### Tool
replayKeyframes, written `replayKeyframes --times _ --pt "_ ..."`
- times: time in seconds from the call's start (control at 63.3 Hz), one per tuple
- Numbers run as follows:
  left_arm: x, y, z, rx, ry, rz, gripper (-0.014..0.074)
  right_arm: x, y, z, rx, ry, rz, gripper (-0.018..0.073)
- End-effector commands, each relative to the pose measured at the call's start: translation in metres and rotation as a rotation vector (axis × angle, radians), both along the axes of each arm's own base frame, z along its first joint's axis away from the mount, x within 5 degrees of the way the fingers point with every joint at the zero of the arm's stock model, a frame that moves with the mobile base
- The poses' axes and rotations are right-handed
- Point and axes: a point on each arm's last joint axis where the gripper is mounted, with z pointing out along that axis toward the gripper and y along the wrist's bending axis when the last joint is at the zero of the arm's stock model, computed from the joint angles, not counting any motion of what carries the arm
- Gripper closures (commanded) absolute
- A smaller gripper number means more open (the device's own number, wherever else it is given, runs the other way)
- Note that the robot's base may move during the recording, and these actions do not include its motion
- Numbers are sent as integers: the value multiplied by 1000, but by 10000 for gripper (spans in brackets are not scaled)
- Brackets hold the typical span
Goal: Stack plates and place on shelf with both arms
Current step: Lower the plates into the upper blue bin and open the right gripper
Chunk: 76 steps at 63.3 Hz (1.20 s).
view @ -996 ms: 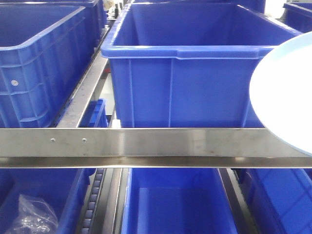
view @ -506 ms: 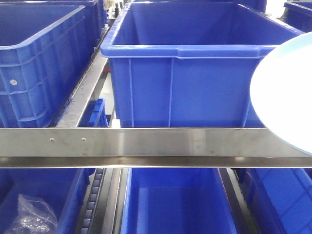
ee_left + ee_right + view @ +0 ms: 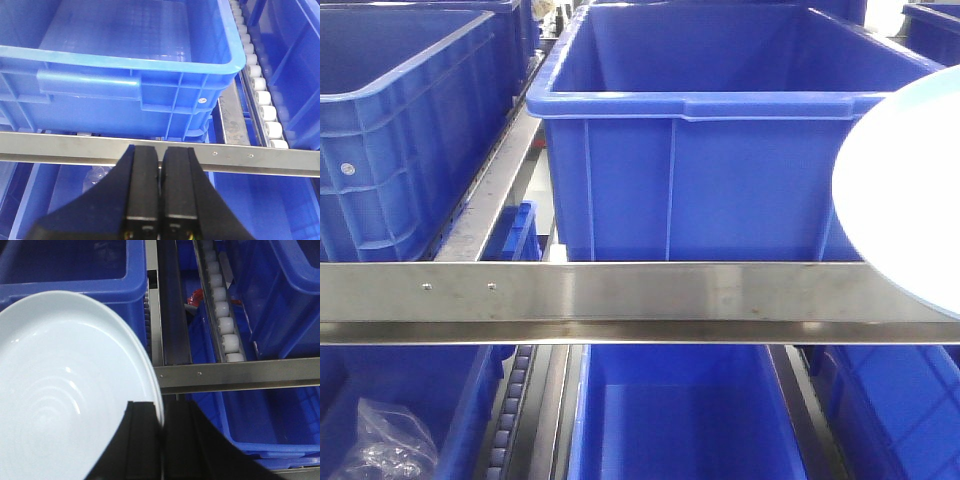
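R gripper (image 3: 161,440) pinching plate (image 3: 70,390) by its rim, held in the air in front of the shelf rail (image 3: 240,374).

L gripper (image 3: 160,190) has jaws pressed together w/ nothing between, idle over a blue crate (image 3: 125,65). Only one plate visible (second one not seen, so stack status unclear, prob. not done). Edge grip is thin: keep plate level, move slow, clear the rail before lowering, bring L arm in for support.

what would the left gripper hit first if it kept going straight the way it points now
Probably the steel shelf rail crossing just past the shut left gripper. Behind the rail sits a blue crate, which would come next if the gripper cleared it. Depth is hard to judge from the wrist view.
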Motion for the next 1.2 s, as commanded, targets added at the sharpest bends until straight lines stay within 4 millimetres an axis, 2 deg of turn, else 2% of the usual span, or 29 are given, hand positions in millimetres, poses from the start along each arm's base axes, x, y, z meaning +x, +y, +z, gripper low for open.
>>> replayKeyframes --times 0.0,0.19,0.284,0.411,0.537,0.632,0.774,0.869,0.948,1.043,1.122,1.185 --pt "3 -1 16 -23 -104 -3 510 4 -1 18 -8 -129 -1 503" --pt "3 -1 16 -23 -104 -3 510 4 0 20 -9 -141 1 503" --pt "3 -1 16 -23 -104 -3 510 5 0 29 -8 -192 2 503" --pt "3 -1 16 -23 -104 -3 510 14 -1 58 9 -255 -1 503" --pt "3 -1 16 -23 -104 -3 510 35 -1 91 26 -295 0 503" --pt "3 -1 16 -23 -104 -3 510 62 1 114 28 -307 20 503" --pt "3 -1 16 -23 -104 -3 510 115 10 131 36 -283 63 503" --pt "3 -1 16 -23 -104 -3 510 158 19 134 40 -254 92 503" --pt "3 -1 16 -23 -104 -3 510 187 28 140 43 -251 115 503" --pt "3 -1 16 -23 -104 -3 510 223 42 138 38 -237 151 496" --pt "3 -1 16 -23 -104 -3 510 244 52 138 38 -245 172 411" --pt "3 -1 16 -23 -104 -3 510 257 57 140 40 -256 183 263"
